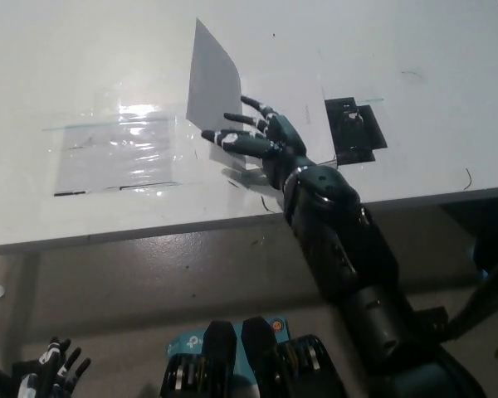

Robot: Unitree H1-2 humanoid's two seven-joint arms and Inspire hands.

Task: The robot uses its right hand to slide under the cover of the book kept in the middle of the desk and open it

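White paper of the book's cover (213,75) stood lifted, tilted up near the desk's (83,58) front edge, midway along it. The right hand (261,141) was at its right side, fingers spread wide, holding nothing. The left hand (56,369) hung below the desk's front edge, fingers apart.

Lab-type test setup, plain white desk (83,50), clear plastic sheet (116,153) taped flat nr its front edge, black mat (354,124) at right, bare grey floor (149,274) below
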